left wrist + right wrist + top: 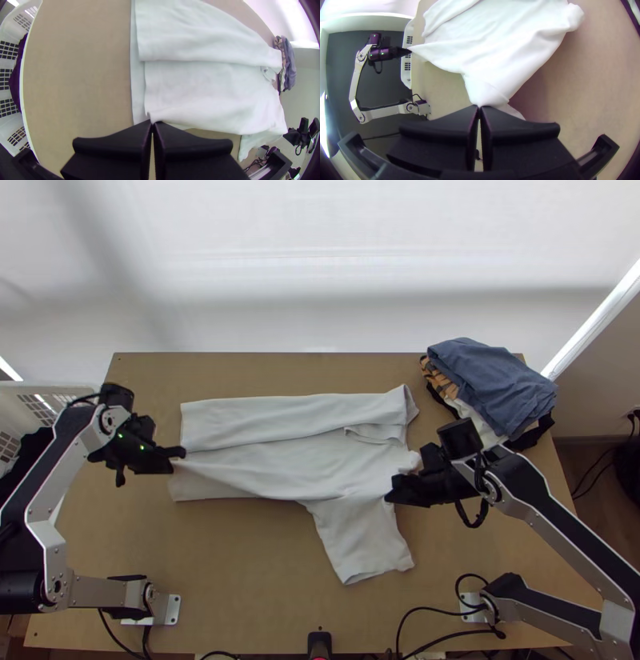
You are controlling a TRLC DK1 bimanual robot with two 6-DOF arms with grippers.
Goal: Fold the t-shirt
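Observation:
The white t-shirt point(320, 456) lies lengthwise on the table, its far side folded inward in a long strip, one sleeve spread toward the near edge. At its left end my left gripper point(182, 453) is shut on the hem's near part, which is lifted a little. In the left wrist view, the cloth point(206, 90) runs to a pinched point between the fingertips of the left gripper point(152, 123). My right gripper point(390, 494) holds the shirt near the sleeve's shoulder. The right wrist view has the right gripper point(479, 107) shut on gathered fabric point(486, 90).
A stack of folded clothes point(496, 388), blue on top, lies at the table's far right corner. A white basket point(48, 400) with dark cloth stands beyond the left edge. Bare tabletop point(240, 572) shows at the near left.

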